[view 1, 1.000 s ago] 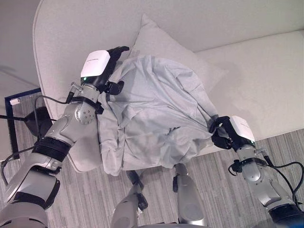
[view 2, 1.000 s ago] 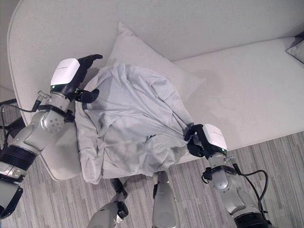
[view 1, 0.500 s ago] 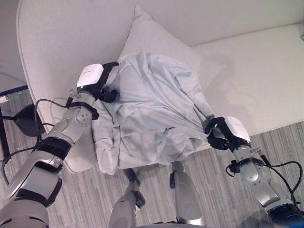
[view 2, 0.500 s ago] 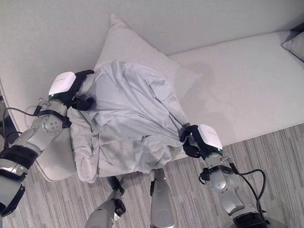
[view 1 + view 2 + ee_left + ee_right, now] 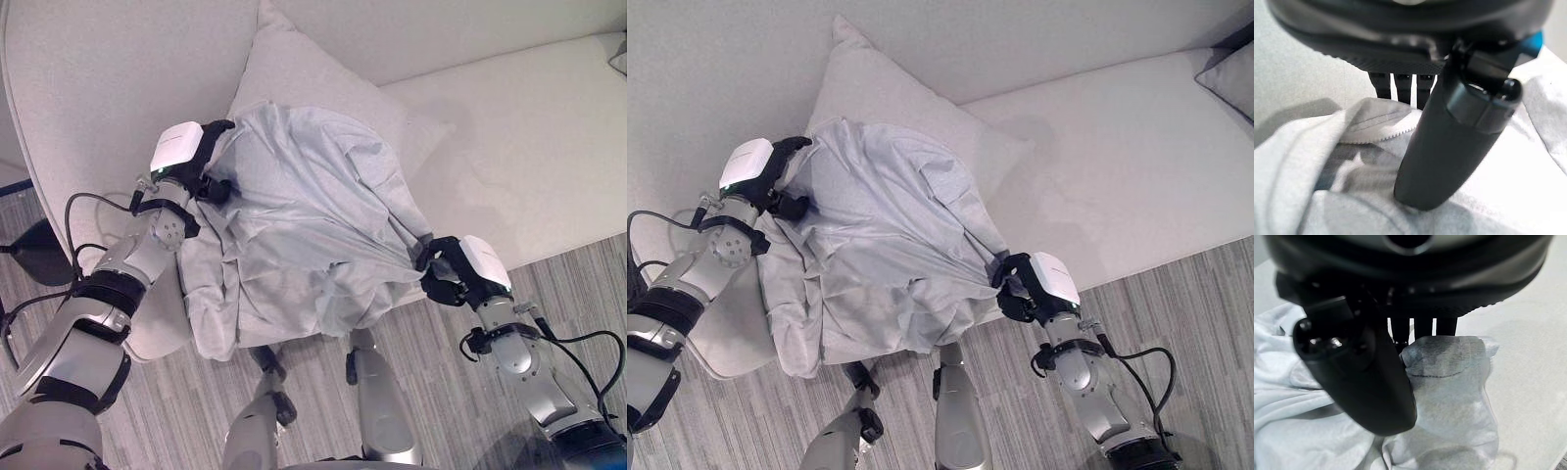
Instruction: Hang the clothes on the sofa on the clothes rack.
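A light grey garment [image 5: 304, 225] lies crumpled over the front edge of the pale sofa [image 5: 529, 147], partly hanging toward the floor. My left hand [image 5: 186, 157] is open around its upper left edge. In the left wrist view the thumb [image 5: 1449, 142] presses on the cloth and the fingers curl behind a ribbed fold [image 5: 1371, 122]. My right hand [image 5: 458, 269] is shut on the garment's lower right corner by the seat's front edge. In the right wrist view a bunched fold [image 5: 1449, 377] sits pinched between thumb [image 5: 1361, 372] and fingers. The cloth lies loose between both hands.
A large pale pillow [image 5: 323, 88] leans against the sofa's back behind the garment. A second cushion [image 5: 1229, 73] shows at the far right end. Grey plank floor [image 5: 588, 284] runs along the sofa's front. A dark object [image 5: 34, 250] stands on the floor at the left.
The camera has shifted. My left hand's fingers, stretched out above the garment a second ago, have come down and are starting to close on its edge. My right hand has kept its hold.
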Motion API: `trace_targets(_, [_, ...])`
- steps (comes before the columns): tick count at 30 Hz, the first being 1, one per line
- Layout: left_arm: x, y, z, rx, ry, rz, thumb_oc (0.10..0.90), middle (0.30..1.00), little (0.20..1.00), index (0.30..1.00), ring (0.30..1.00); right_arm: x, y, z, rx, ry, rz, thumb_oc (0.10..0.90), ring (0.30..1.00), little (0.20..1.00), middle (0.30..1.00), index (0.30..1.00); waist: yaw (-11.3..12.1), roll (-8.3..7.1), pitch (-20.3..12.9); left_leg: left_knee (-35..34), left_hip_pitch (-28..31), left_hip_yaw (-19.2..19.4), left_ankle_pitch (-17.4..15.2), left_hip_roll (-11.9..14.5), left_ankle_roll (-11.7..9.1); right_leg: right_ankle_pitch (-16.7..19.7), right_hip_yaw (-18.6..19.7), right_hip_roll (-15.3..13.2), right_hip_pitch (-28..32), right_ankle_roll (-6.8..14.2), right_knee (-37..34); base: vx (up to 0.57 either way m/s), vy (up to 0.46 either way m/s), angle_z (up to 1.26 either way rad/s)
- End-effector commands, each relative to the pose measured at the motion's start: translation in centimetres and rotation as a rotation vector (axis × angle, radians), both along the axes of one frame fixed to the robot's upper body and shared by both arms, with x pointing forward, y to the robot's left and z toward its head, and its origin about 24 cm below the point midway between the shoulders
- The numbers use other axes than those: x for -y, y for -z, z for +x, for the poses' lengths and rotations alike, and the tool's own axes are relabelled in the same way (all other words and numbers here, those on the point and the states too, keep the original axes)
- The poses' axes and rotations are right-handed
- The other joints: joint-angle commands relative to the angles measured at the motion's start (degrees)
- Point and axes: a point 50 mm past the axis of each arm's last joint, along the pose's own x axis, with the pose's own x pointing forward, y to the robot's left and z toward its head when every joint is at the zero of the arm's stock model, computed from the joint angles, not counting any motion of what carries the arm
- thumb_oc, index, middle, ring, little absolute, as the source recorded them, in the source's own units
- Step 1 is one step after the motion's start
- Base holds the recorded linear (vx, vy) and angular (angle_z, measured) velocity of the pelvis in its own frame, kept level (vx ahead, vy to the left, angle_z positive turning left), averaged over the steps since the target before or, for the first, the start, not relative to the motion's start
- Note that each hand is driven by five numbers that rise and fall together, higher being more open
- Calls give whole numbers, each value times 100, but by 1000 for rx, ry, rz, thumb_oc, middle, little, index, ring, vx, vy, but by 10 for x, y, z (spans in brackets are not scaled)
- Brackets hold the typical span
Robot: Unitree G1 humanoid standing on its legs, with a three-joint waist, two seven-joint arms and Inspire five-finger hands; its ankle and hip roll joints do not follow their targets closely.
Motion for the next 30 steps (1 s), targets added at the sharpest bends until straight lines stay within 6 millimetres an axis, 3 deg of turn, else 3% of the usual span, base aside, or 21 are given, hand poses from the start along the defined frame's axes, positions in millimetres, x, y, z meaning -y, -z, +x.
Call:
trace_targets(1, [20, -53, 4, 254, 55, -144, 400, 300, 300, 300, 300, 3, -18, -2, 119, 5, 27, 400, 300, 300, 300, 300, 14, -171, -195, 36, 342, -402, -630, 335, -312, -389, 28, -176, 507, 608, 24, 0, 0, 0])
trace_targets(6, [35, -50, -8, 329, 118, -287, 400, 300, 300, 300, 300, 7, -10, -3, 96, 51, 30, 400, 300, 300, 300, 300, 122, -96, -293, 36, 515, -454, -669, 310, -306, -484, -35, -169, 746, 565, 24, 18, -17, 0])
trace_targets(8, [35, -48, -11, 330, 128, -289, 400, 300, 300, 300, 300, 8, -9, -2, 93, 58, 26, 400, 300, 300, 300, 300, 136, -76, -324, 36, 560, -463, -680, 314, -307, -503, -48, -165, 809, 559, 24, 35, -22, 0])
trace_targets(13, [26, -49, -42, 420, 165, -345, 400, 300, 300, 300, 300, 16, -18, 5, 106, 90, 22, 400, 300, 300, 300, 300, 374, 46, -748, 36, 993, -460, -655, 349, -290, -689, -256, -112, 1373, 391, 24, 37, -70, 8])
trace_targets(15, [18, -53, -55, 469, 157, -350, 400, 300, 300, 300, 300, 19, -41, 13, 179, 79, 14, 400, 300, 300, 300, 300, 520, 70, -1027, 36, 1278, -532, -682, 386, -273, -856, -367, -39, 1763, 321, 24, 98, -95, 31])
trace_targets(17, [3, -65, -70, 528, 138, -312, 400, 300, 300, 300, 300, 21, -87, 27, 323, 46, -40, 400, 300, 300, 300, 300, 726, 113, -1411, 36, 1656, -625, -677, 436, -281, -1039, -491, 60, 2264, 244, 24, 57, -111, 23])
trace_targets(18, [3, -65, -70, 528, 138, -312, 400, 300, 300, 300, 300, 21, -87, 27, 323, 45, -40, 400, 300, 300, 300, 300, 722, 114, -1406, 36, 1661, -626, -678, 437, -282, -1040, -492, 61, 2270, 244, 24, 36, -72, 14])
trace_targets(20, [-6, -75, -76, 566, 123, -276, 400, 300, 300, 300, 300, 21, -112, 31, 411, 33, -55, 400, 300, 300, 300, 300, 837, 115, -1565, 36, 1793, -662, -645, 456, -302, -1108, -554, 90, 2448, 219, 24, 2, -61, 14])
trace_targets(22, [-10, -77, -79, 578, 110, -265, 400, 300, 300, 300, 300, 19, -118, 32, 436, 22, -46, 400, 300, 300, 300, 300, 866, 105, -1609, 36, 1832, -678, -603, 452, -301, -1107, -574, 101, 2510, 190, 24, 3, -75, 10])
trace_targets(23, [-22, -89, -88, 636, 70, -227, 400, 300, 300, 300, 300, 18, -148, 34, 536, -2, -47, 400, 300, 300, 300, 300, 1013, 99, -1787, 36, 2001, -742, -557, 479, -339, -1200, -681, 150, 2757, 148, 24, 17, -101, 12])
trace_targets(26, [-36, -109, -100, 727, 14, -182, 400, 300, 300, 300, 300, 12, -193, 34, 681, -53, -29, 400, 300, 300, 300, 300, 1221, 96, -1957, 36, 2153, -873, -435, 550, -404, -1372, -832, 230, 3063, 115, 24, -2, -96, 23])
trace_targets(30, [-50, -128, -110, 806, -59, -120, 400, 300, 300, 300, 300, 8, -224, 38, 756, -78, -37, 400, 300, 300, 300, 300, 1414, 60, -1990, 96, 2137, -1065, -321, 557, -433, -1418, -968, 229, 3181, 95, 24, -49, -26, 22])
